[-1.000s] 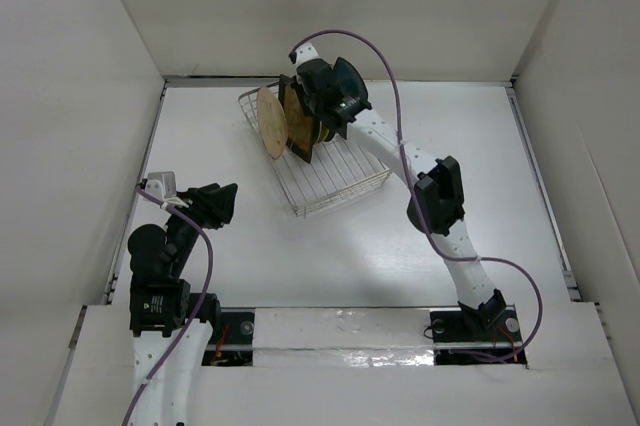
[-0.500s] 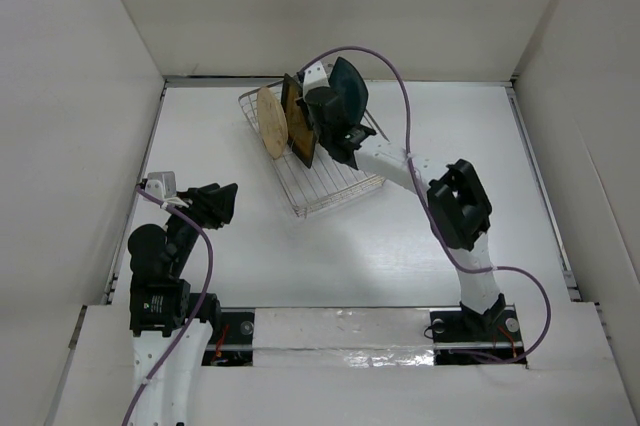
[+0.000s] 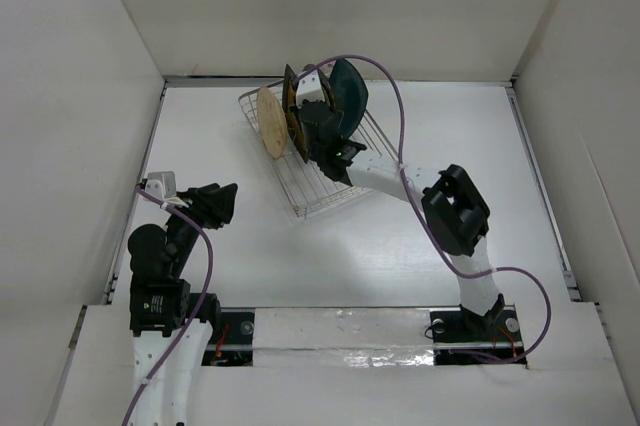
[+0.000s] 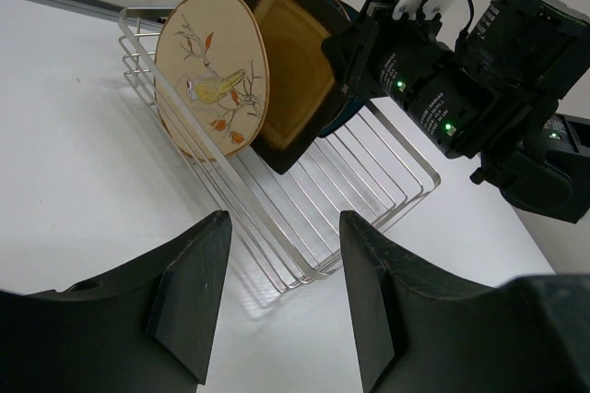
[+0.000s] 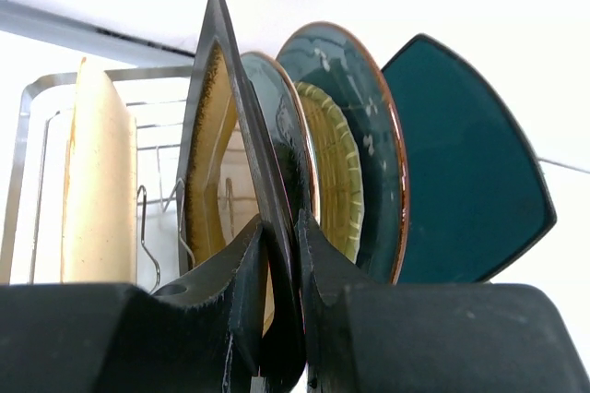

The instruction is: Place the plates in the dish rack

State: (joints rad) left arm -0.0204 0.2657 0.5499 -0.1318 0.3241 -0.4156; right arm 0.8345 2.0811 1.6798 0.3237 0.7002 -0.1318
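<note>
The silver wire dish rack [image 3: 335,184] sits at the back of the table. A tan plate with a bird drawing [image 4: 210,75] stands on edge in it. Beside it stands the mustard square black-rimmed plate [image 4: 290,65], its near rim pinched by my right gripper [image 5: 281,255], which is shut on it. Behind it in the right wrist view stand a dark grey-green plate [image 5: 278,121], a yellow woven-look plate [image 5: 336,167], a glossy round teal plate [image 5: 359,102] and a dark teal squarish plate [image 5: 461,162]. My left gripper [image 4: 284,291] hangs open and empty near the rack's front corner.
White walls enclose the table on three sides. The right arm's forearm and elbow [image 3: 455,208] reach across the table right of the rack. Its purple cable [image 3: 395,96] arcs above the rack. Bare white tabletop [image 3: 300,266] lies between the rack and the arm bases.
The right wrist has drawn back toward the rack's front with the mustard plate in its grip. The plate now stands more upright. The right elbow swung right. The left arm has not moved.
</note>
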